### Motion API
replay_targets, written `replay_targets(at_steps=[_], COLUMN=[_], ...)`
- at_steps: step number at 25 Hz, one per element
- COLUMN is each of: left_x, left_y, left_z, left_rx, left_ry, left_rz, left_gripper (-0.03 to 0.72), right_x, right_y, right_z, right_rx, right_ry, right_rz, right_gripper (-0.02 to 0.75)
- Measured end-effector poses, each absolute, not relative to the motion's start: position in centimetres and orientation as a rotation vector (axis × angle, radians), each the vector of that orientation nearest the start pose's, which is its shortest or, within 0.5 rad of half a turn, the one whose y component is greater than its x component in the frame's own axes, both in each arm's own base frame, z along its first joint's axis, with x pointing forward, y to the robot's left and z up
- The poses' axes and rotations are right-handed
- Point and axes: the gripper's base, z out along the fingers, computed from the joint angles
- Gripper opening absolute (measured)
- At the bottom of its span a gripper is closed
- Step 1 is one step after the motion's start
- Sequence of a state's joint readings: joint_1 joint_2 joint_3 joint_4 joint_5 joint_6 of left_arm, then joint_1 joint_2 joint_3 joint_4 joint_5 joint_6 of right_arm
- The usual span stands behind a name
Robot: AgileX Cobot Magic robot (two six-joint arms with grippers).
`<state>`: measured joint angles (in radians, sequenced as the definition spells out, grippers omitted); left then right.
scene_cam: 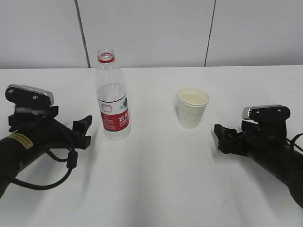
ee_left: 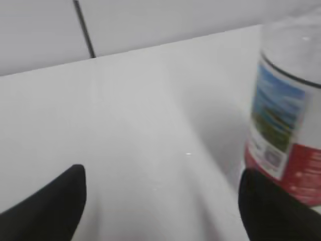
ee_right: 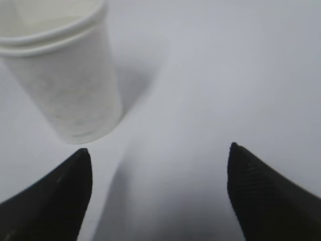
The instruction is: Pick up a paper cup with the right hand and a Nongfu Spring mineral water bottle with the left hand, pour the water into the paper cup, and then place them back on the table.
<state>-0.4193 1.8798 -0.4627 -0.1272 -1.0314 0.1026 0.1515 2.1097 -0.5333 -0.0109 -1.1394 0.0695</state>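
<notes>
The Nongfu Spring mineral water bottle point(scene_cam: 112, 97) stands upright and uncapped on the white table point(scene_cam: 156, 189), left of centre. The left wrist view shows its label point(ee_left: 288, 135) at the right edge. My left gripper point(scene_cam: 84, 131) is open and empty, just left of the bottle, apart from it; in its own view point(ee_left: 163, 201) nothing lies between the jaws. The paper cup point(scene_cam: 192, 107) stands upright right of centre, and it shows in the right wrist view point(ee_right: 62, 70) at the upper left. My right gripper point(scene_cam: 221, 137) is open and empty, right of the cup and nearer than it; its own view point(ee_right: 159, 173) shows bare table between the jaws.
A white panelled wall point(scene_cam: 151, 28) with dark seams runs behind the table's far edge. Both arms rest low over the table, and a black cable point(scene_cam: 57, 170) loops under the left arm.
</notes>
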Motion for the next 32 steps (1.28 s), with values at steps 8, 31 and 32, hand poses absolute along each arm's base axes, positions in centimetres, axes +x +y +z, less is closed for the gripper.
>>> replay_targets(at_steps=[8, 31, 32], left_x=[28.3, 34.1, 34.2], left_y=[-6.0, -4.3, -4.1], left_z=[11.7, 16.2, 16.6], left_rx=[0.154, 0.143, 0.150], left_ry=[1.862, 2.266, 2.308], left_rz=[0.011, -0.019, -0.035], left_gripper=[0.568, 0.561, 0.558], right_x=[30.4, 34.8, 34.9], right_y=[2.1, -0.3, -0.3], right_z=[6.6, 13.0, 13.6], right_rx=[0.062, 0.119, 0.117], right_ry=[1.919, 2.144, 2.181], right_rz=[-0.030, 0.027, 0.031], right_gripper=[0.596, 0.589, 0.589])
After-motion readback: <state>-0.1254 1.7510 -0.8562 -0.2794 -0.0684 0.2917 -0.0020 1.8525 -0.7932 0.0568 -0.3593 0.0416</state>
